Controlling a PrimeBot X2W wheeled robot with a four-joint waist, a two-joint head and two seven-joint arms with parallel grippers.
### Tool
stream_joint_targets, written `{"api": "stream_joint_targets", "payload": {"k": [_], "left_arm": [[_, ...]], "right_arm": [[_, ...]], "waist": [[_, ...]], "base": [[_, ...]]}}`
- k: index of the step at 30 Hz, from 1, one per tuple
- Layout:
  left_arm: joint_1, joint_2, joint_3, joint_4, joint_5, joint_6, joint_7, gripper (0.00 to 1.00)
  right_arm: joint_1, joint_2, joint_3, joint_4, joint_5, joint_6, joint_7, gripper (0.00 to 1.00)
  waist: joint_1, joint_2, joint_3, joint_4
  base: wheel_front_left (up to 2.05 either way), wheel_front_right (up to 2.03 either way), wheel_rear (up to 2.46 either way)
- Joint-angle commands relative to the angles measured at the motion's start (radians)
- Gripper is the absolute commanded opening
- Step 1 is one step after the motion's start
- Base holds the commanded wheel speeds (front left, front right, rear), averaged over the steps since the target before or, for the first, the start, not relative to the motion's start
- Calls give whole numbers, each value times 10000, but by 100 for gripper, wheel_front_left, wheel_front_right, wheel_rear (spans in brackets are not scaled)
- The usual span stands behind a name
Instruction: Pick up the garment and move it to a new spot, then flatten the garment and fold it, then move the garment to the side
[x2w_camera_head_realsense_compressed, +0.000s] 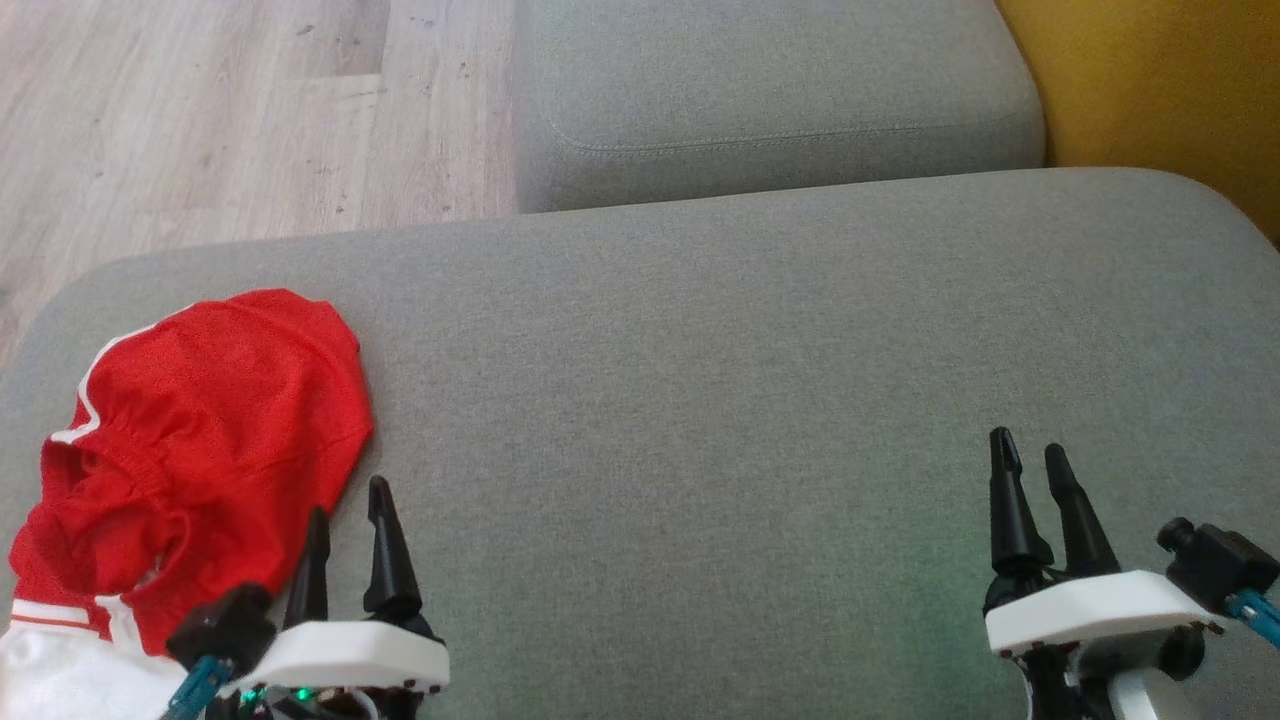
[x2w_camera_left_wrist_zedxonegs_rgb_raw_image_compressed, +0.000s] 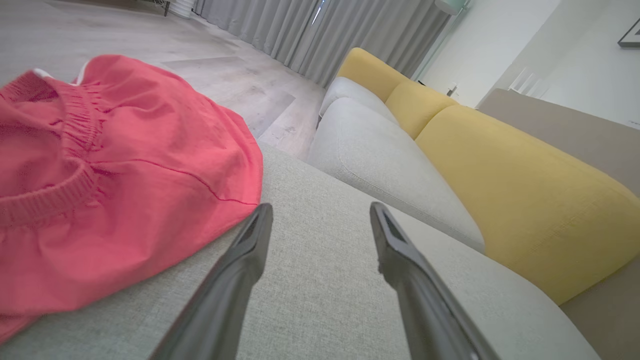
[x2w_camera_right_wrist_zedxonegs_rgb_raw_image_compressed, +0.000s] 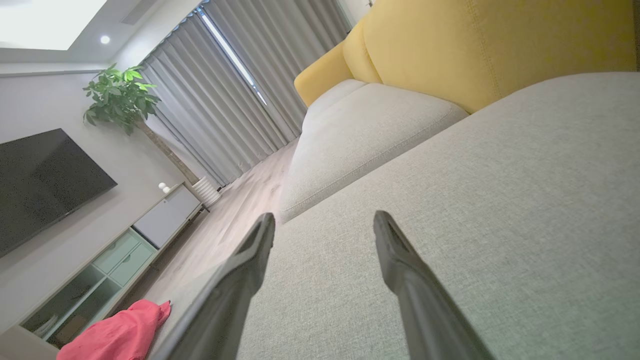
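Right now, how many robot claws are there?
2. The left gripper is at the head view's lower left, beside the red garment; the right gripper is at its lower right, over the grey cushion.

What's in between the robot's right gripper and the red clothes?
In the head view, bare grey sofa cushion stretches from the right gripper toward the red garment, with the left gripper just beside it.

Grey sofa cushion (x2w_camera_head_realsense_compressed: 700, 400) bears crumpled red garment (x2w_camera_head_realsense_compressed: 210, 440).
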Motion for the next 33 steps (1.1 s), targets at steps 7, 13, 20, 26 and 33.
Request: {"api": "stream_joint_targets", "payload": {"k": [7,13,20,26,33], "left_arm": [[-275,83,-9,-400,1015,270,-315,100],[-258,87,-142,-482,1791,382,-493,100],[-138,91,-261,-552,2655,515,-701,100],[-62,95,-341,-530,3415,624,-880,100],[-25,99,-411,-539,4204,734,-1088,100]], "right_arm": [[-276,-73,312,-544,-931,62,-327,100],[-264,-73,492,-614,-1670,65,-504,100],[-232,-75,662,-652,-2576,67,-710,100],[-166,-76,741,-625,-3438,70,-887,100],[-85,-78,870,-389,-4435,72,-1094,100]], "waist": [[-1,-1,-24,10],[-1,-1,-81,7],[-1,-1,-184,-55],[-1,-1,-269,-83],[-1,-1,-374,-63]], "base": [[0,0,0],[0,0,0],[0,0,0],[0,0,0],[0,0,0]]}}
